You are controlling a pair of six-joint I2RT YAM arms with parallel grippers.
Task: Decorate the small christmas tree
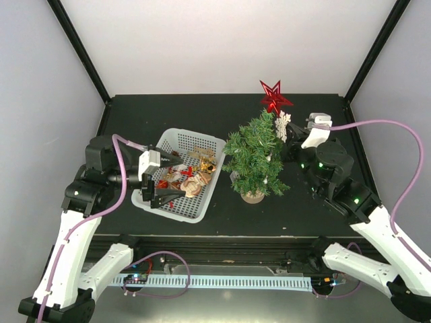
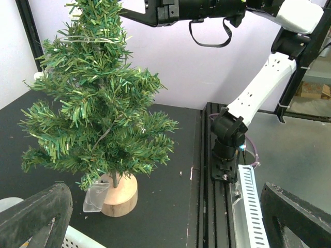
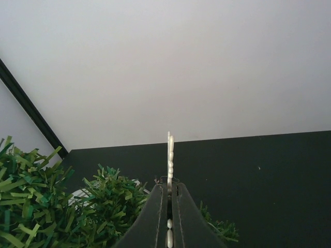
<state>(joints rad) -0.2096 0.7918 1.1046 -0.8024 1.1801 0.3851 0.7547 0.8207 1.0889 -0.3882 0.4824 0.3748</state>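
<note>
The small green fir tree [image 1: 256,158] with its round tan base stands upright on the black counter [image 1: 168,111], trunk vertical and tip up, just beside the white mesh basket [image 1: 202,138]. The right hand [image 3: 169,188] pinches a flat white snowflake ornament [image 3: 170,155] near the treetop. The left hand [image 1: 176,176] gapes wide over the basket.

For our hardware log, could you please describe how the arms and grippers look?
The left arm and right arm have white shells and black joints. A lilac cable loops along each. Green lights glow on the right arm. The left gripper and right gripper have black tapered fingers.
</note>
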